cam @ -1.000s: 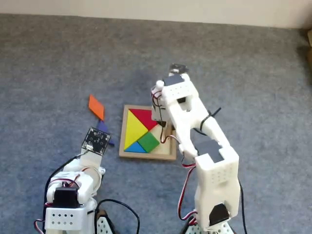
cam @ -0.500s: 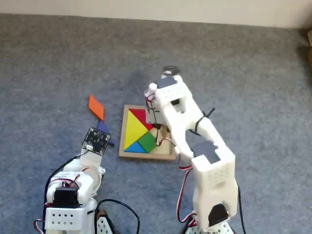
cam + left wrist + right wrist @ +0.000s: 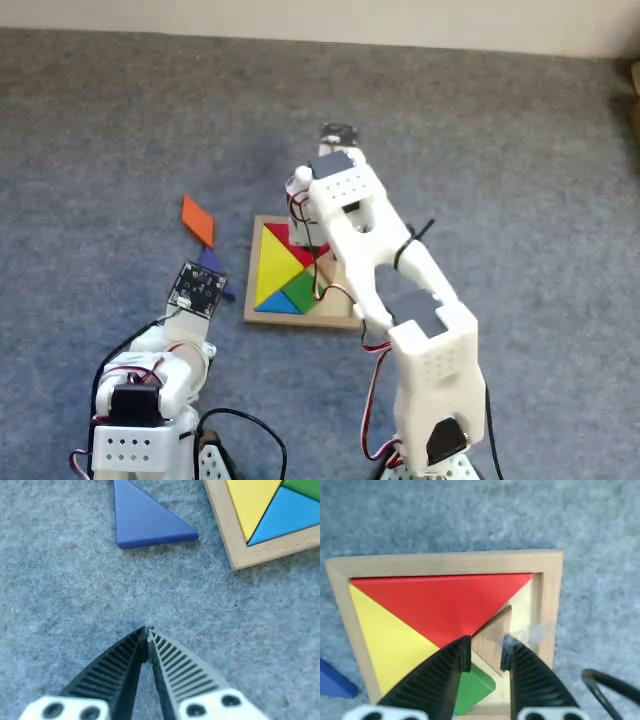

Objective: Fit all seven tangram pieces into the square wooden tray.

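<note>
- The tray (image 3: pixel 300 321) holds the red triangle (image 3: pixel 445 597), yellow triangle (image 3: pixel 395 645), green piece (image 3: pixel 472 687) and light blue piece (image 3: pixel 290 515); a tan shape (image 3: pixel 492 630) may be a fifth.
- The dark blue triangle (image 3: pixel 142 520) and orange piece (image 3: pixel 197 219) lie outside on the desk (image 3: pixel 520 180).
- The right gripper (image 3: pixel 486 647) hangs over the tray, jaws slightly parted; the left gripper (image 3: pixel 148 632) is closed and empty.

1. The left arm (image 3: pixel 150 395) and right arm (image 3: pixel 425 350) are blocky white plastic shells with dotted vent holes.
2. Red and black cables (image 3: pixel 372 400) loop past the joints.
3. The ribbed black fingers (image 3: pixel 175 670) meet white bases with dark screw holes.
4. A black square camera board (image 3: pixel 200 288) tops the left arm.
</note>
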You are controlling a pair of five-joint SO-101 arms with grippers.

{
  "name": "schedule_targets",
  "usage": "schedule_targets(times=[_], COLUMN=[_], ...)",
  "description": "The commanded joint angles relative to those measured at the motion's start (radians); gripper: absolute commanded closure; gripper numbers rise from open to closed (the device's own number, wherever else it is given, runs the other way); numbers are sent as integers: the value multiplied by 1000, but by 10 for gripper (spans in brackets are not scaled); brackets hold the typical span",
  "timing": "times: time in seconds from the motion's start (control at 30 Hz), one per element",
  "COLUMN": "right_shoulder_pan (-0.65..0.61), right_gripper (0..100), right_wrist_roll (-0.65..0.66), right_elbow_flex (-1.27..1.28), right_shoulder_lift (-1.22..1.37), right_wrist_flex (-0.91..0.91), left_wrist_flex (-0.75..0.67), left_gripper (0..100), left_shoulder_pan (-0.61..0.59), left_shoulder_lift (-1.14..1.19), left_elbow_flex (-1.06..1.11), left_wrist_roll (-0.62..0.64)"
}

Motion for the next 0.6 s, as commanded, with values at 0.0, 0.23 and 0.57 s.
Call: schedule_targets(times=[0.0, 0.23, 0.57], right_shoulder_pan=[-12, -10, -58], right_gripper=[889, 956, 993], right_wrist_roll=[20, 21, 21], right_elbow_flex=[-59, -53, -31], right_shoulder_lift=[-24, -19, 61], right_wrist_flex=[45, 44, 42], left_wrist_flex=[5, 5, 5], left_gripper=[995, 995, 995], left_shoulder_pan=[-8, -8, -8], left_shoulder_lift=[-35, -35, -35], left_elbow_flex=[21, 21, 21], left_wrist_roll=[11, 11, 11])
